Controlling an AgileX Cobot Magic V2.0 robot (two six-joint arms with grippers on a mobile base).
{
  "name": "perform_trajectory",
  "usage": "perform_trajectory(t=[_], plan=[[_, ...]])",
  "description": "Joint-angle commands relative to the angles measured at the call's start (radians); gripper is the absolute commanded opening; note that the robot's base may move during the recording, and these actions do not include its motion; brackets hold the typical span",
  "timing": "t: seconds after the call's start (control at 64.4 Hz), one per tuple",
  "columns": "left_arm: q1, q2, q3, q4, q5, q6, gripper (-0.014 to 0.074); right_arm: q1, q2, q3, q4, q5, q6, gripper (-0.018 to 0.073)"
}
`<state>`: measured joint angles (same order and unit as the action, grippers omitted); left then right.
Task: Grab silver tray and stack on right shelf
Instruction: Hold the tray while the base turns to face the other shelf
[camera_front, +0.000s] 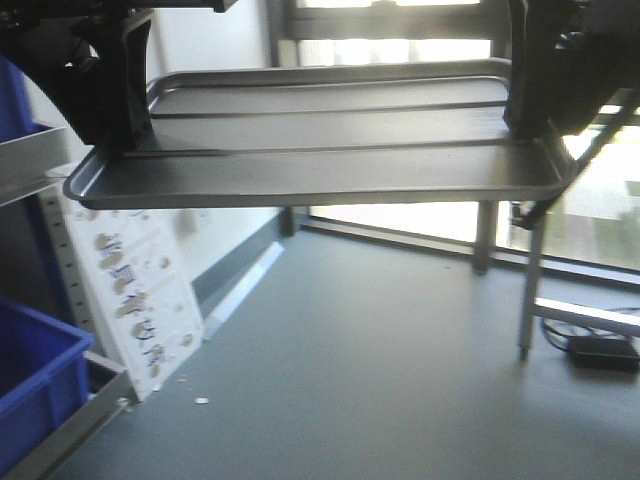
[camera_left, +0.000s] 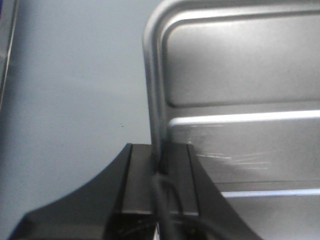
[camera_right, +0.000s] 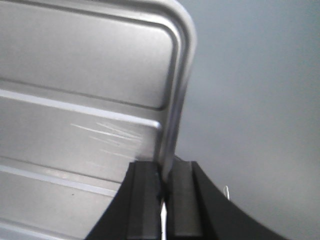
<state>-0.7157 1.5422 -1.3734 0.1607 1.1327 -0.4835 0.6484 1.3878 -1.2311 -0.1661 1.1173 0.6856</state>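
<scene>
At the left gripper (camera_left: 160, 161) the jaws are closed down to a thin slot and the rim of the tray (camera_left: 240, 75) is pinched in it, one pad outside the lip and one inside. Same deal at the right gripper (camera_right: 164, 172): jaws nearly together, the opposite rim clamped between them. Nothing else is held by either one

So the tray is carried in the air, well clear of the floor (camera_front: 380, 360), roughly level, open side up, both ridges showing. Its long axis is run straight across from one gripper to the other, so each short end is held by one arm and neither arm can be called nearer. The tray lies inward from both sets of jaws: to the right of the left ones, to the left of the right ones. That's probably what the next move hinges on. Whichever way it gets swung, both arms have to be moved together or the rim could get twisted out of a pinch

The shelf with its rollers can't be made out in any view. Only steel legs (camera_front: 530, 290) are seen past the tray's right end, and blue bins (camera_front: 35, 375) on a rack at the left, so how far leftward the tray has to be taken can't be judged. Stacking is not yet done
</scene>
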Motion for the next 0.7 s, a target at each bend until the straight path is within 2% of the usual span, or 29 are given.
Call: perform_trajectory(t=[0.0,0.683], plan=[[-0.016,-0.03,-0.025,-0.013,-0.014,0.031,-0.0094,0.005,-0.036,-0.034,-0.006,-0.089,-0.025,0.0057],[-0.016,-0.028,-0.025,-0.013,-0.014,0.031,-0.0094,0.005,-0.036,-0.034,-0.006,-0.089,-0.025,0.0057]])
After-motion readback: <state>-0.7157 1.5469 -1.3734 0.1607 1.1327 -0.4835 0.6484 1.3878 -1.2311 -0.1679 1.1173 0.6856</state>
